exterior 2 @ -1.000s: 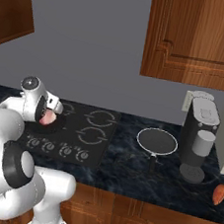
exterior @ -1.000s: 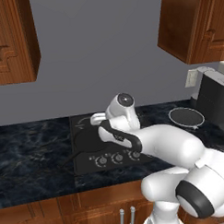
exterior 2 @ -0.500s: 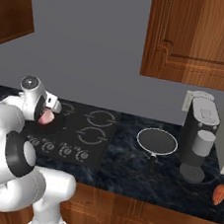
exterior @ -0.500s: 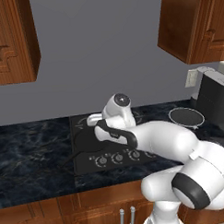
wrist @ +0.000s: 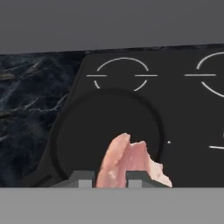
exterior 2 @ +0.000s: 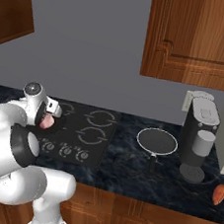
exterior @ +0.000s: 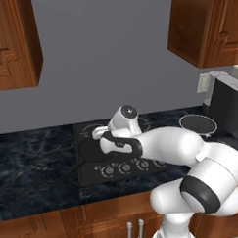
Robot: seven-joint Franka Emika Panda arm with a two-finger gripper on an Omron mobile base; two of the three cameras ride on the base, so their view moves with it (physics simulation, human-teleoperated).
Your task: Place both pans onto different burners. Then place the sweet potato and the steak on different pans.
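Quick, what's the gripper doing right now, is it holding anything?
Gripper: shut on the steak, held above the black pan on the cooktop.

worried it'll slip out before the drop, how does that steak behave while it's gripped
The steak probably flops: it hangs ragged from the shut gripper above the black pan. Raw and glossy, it may be slippery. It looks thin, so likely light and unlikely to roll once dropped.

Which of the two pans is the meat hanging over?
The all-black pan on the cooktop's front-left burner, directly beneath the steak. The silver-rimmed pan sits on the counter beside the coffee machine.
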